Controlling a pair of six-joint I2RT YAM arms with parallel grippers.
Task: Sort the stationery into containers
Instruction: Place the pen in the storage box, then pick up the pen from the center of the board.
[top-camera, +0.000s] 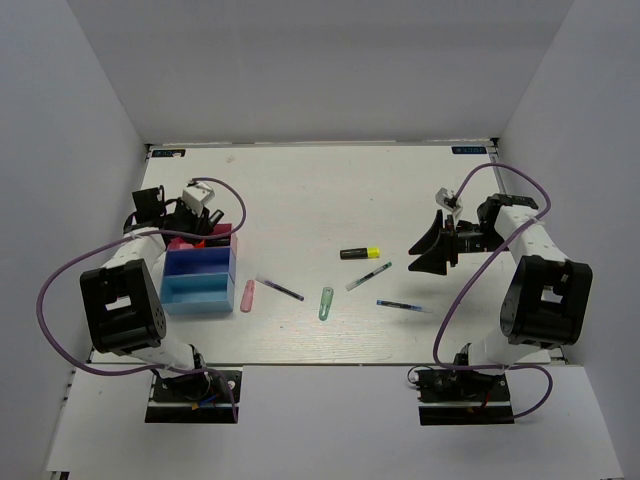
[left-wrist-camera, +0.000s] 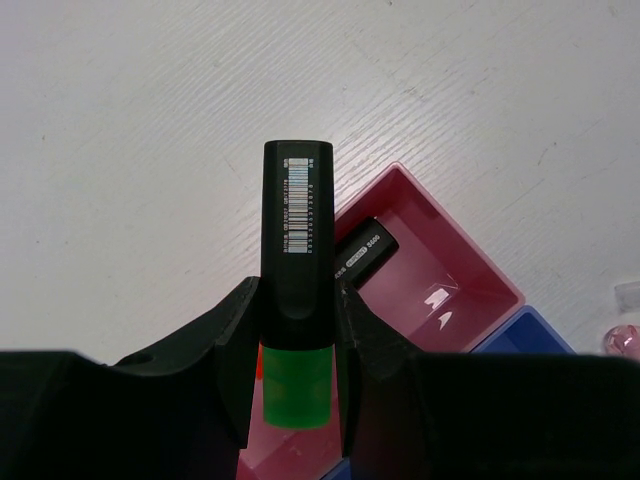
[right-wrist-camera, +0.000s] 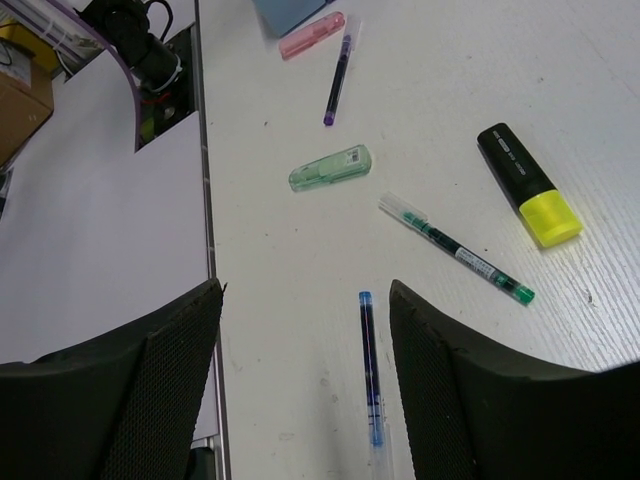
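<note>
My left gripper (left-wrist-camera: 297, 300) is shut on a black highlighter with a green end (left-wrist-camera: 296, 230), held over the far rim of the bright pink box (left-wrist-camera: 455, 262). Another black highlighter (left-wrist-camera: 362, 252) lies inside that box, and the blue box (left-wrist-camera: 525, 335) adjoins it. From above, the left gripper (top-camera: 200, 222) is at the pink box (top-camera: 222, 240). My right gripper (right-wrist-camera: 308, 300) hangs open over the table with a blue pen (right-wrist-camera: 370, 365) below, nearer its right finger. A yellow-ended highlighter (right-wrist-camera: 528, 185), a green pen (right-wrist-camera: 455, 250), a pale green clip (right-wrist-camera: 330, 168) and a purple-tipped pen (right-wrist-camera: 337, 80) lie beyond.
A pink clip-like item (top-camera: 248, 295) lies beside the light blue box (top-camera: 195, 293), which adjoins the darker blue box (top-camera: 198, 262). The loose items lie spread across the table's middle between the arms. White walls enclose the table on three sides.
</note>
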